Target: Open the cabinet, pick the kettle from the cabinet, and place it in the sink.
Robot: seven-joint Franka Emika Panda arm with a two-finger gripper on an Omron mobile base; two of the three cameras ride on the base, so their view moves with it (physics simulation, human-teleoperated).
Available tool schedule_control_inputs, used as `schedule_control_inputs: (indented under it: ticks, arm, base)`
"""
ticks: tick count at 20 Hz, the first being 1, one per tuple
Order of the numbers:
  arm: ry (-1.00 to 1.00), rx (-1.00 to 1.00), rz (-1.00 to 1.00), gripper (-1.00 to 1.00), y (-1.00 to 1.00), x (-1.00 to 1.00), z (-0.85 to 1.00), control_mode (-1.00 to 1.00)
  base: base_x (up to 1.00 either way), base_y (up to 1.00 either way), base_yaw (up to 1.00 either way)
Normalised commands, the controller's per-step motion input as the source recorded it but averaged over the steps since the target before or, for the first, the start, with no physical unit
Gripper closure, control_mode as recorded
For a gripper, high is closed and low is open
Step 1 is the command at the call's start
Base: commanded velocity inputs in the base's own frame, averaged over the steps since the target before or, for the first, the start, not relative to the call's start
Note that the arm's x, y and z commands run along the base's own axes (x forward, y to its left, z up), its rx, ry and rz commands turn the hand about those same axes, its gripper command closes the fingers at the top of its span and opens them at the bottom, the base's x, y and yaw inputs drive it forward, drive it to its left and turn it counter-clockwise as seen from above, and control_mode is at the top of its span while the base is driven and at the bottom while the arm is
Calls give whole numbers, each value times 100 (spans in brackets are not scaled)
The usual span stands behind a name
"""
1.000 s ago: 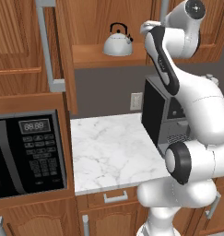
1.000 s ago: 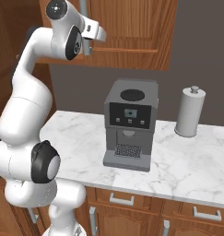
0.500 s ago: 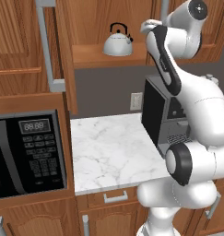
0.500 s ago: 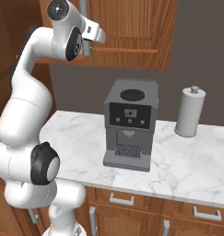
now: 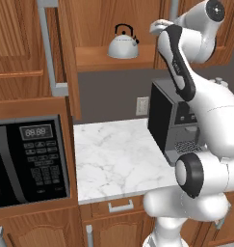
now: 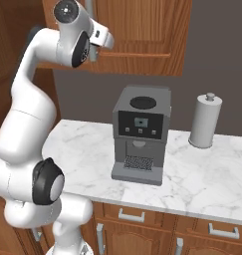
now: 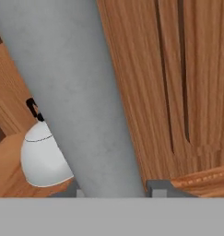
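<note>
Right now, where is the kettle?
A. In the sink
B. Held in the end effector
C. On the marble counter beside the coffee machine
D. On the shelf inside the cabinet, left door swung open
D. The kettle sits on the wooden shelf of the cabinet, behind the grey handle in the hand view, with nothing gripping it.

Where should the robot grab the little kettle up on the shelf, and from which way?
Probably by the thin black arched handle on top of the kettle. It stands upright on the cabinet shelf, with the round, smooth body under the arch, so the body is harder to pinch. Come from the open front, level with the handle, because the shelf is below and the cabinet walls are beside it.
</note>
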Motion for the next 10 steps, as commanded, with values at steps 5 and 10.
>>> schedule_control_inputs:
  ticks: [5,10]
  arm:
    - [0,4,8,100,-6,-43,-3,-100]
    - [0,0,9,100,-15,-49,-1,-100]
  base:
    - [0,0,0]
    - [0,0,0]
